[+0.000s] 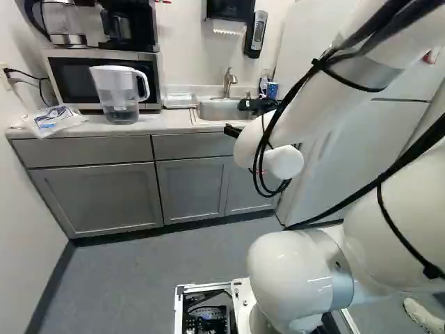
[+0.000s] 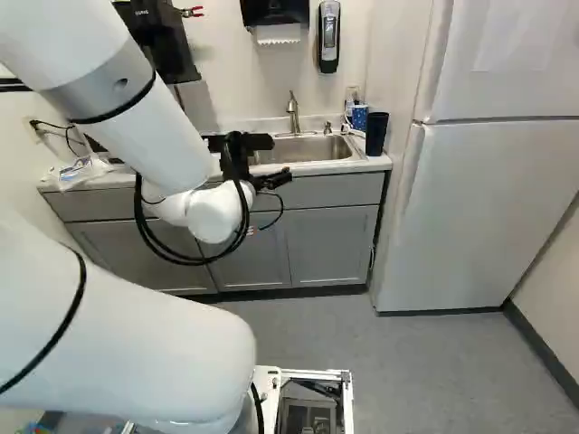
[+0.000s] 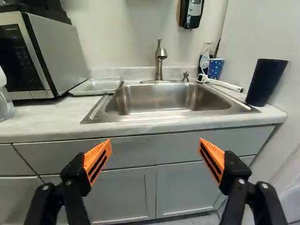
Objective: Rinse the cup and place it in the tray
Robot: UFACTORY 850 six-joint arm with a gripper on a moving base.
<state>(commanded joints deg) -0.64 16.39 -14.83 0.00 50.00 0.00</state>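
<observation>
Cup [image 3: 266,82] close by the refrigerator [image 2: 488,208]

My fingers [image 3: 155,161] stand wide apart, nothing between them. The dark cup is upright on the surface [image 3: 51,117], just beside the sink [image 3: 154,99]. Coming in crooked, I could strike the refrigerator or knock the cup off the surface's edge. The dotted cup [image 3: 215,68] behind invites a wrong pick. While rinsing, water could make my grip slip, or the faucet [image 3: 160,54] could catch the rim. The tray [image 3: 96,85] looks shallow; a careless release might topple so tall a cup.
</observation>
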